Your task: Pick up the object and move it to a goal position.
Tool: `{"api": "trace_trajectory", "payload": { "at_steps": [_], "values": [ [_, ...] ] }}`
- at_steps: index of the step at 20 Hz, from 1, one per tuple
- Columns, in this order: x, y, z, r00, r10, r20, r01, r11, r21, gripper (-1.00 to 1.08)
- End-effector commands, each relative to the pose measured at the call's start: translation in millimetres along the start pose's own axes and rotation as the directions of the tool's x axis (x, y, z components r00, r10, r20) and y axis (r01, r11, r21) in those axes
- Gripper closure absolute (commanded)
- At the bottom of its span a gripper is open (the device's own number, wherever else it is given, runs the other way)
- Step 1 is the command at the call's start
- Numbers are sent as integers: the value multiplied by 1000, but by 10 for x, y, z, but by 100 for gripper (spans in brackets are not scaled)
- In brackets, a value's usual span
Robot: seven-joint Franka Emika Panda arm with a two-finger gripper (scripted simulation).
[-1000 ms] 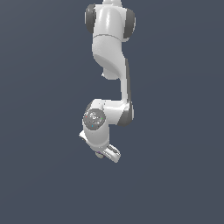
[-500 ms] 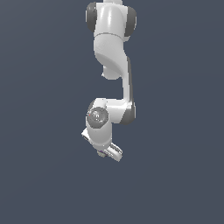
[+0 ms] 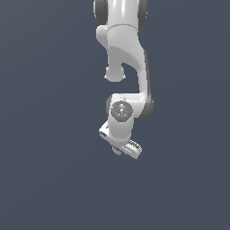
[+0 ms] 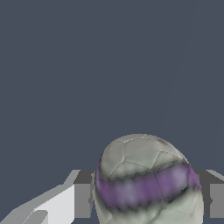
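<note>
The object is a small cream-white ball with a purple stripe [image 4: 146,183]. In the wrist view it fills the space between my two fingers [image 4: 83,199], which press against its sides. In the exterior view my gripper [image 3: 120,149] hangs below the white arm, tilted, and a small part of the ball [image 3: 117,150] shows between the fingers. The gripper is shut on the ball and holds it in the air over the plain dark ground.
The white arm [image 3: 123,49] comes down from the top of the exterior view. A plain dark grey-blue surface [image 3: 45,134] fills everything else in both views.
The arm and gripper have shifted slightly toward the exterior view's right and a little higher, carrying the ball. The grip has not changed.
</note>
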State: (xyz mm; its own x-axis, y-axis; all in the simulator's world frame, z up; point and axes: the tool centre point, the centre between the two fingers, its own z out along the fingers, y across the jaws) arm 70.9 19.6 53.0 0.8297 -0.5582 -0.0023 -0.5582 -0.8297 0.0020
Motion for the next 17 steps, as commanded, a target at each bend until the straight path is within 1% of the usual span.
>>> {"api": "trace_trajectory", "payload": {
  "at_steps": [1, 5, 9, 13, 17],
  "values": [
    [-215, -162, -71, 1000, -2, -2, 2, 1000, 2, 108],
    [-534, -394, -161, 1000, -2, -2, 2, 1000, 2, 108],
    [-794, -591, -235, 1000, -2, -2, 2, 1000, 2, 108],
    [-950, -714, -285, 1000, -2, -2, 2, 1000, 2, 108],
    [-1001, -756, -300, 1000, -2, -2, 2, 1000, 2, 108]
  ]
}}
